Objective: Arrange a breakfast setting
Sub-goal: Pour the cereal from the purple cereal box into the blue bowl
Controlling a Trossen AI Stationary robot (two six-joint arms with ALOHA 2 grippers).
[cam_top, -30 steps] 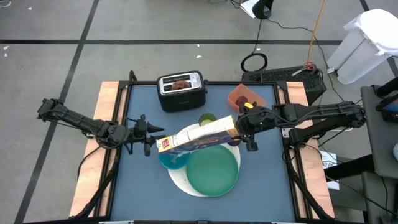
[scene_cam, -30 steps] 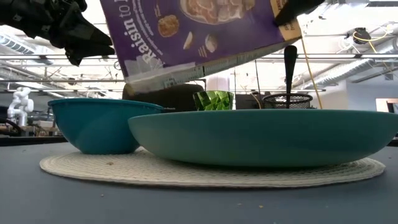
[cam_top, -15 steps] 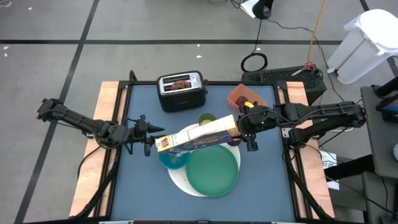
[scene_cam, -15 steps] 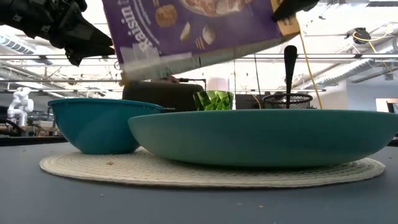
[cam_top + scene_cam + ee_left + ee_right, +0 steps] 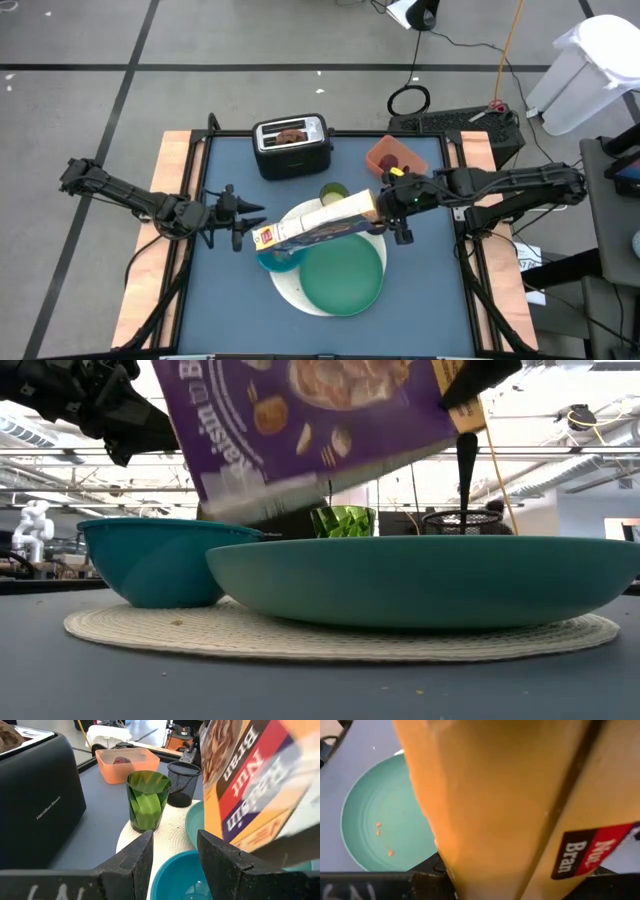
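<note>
i see the large green plate point(image 5: 343, 273) lying flat on the white round disc point(image 5: 291, 290), a woven mat under the whole setting. the blue bowl point(image 5: 276, 259) sits upright on the disc, touching the plate's rim on the side toward my left gripper. the lime cup point(image 5: 333, 193) stands upright at the disc's edge, beyond the plate. the small black cup point(image 5: 182, 783), a mesh one, stands just beside the lime cup. a brown bagel point(image 5: 291, 133) rests in the toaster slot
</note>
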